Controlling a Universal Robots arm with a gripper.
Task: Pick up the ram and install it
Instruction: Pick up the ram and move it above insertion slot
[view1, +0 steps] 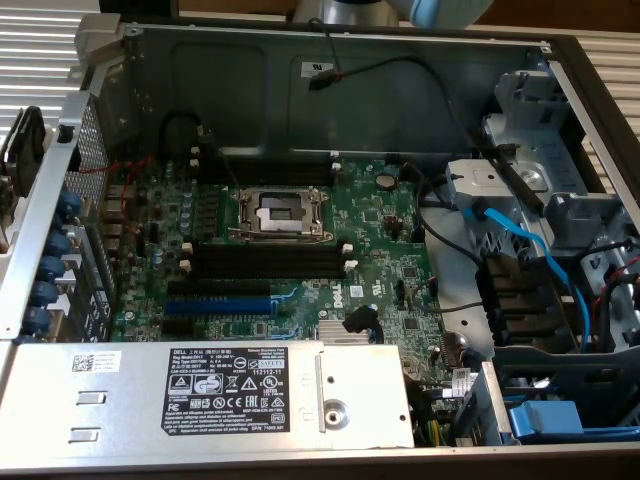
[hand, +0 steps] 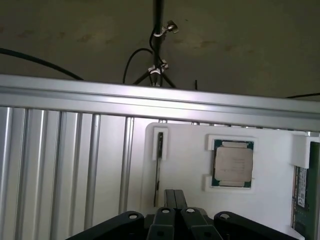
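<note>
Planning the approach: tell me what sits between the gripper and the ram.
In the wrist view, a processor chip, seated in the white tray, lies between the shut gripper and the ram.

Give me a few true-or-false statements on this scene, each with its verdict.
1. The socket on the motherboard is empty. True.
2. The gripper holds the ram. False: the gripper is shut on nothing, and the ram lies in the white tray.
3. The processor sits in that tray. True.
4. The black memory slots by the socket are filled. False: they are empty.
5. The expansion slot is red. False: it is blue.
</note>
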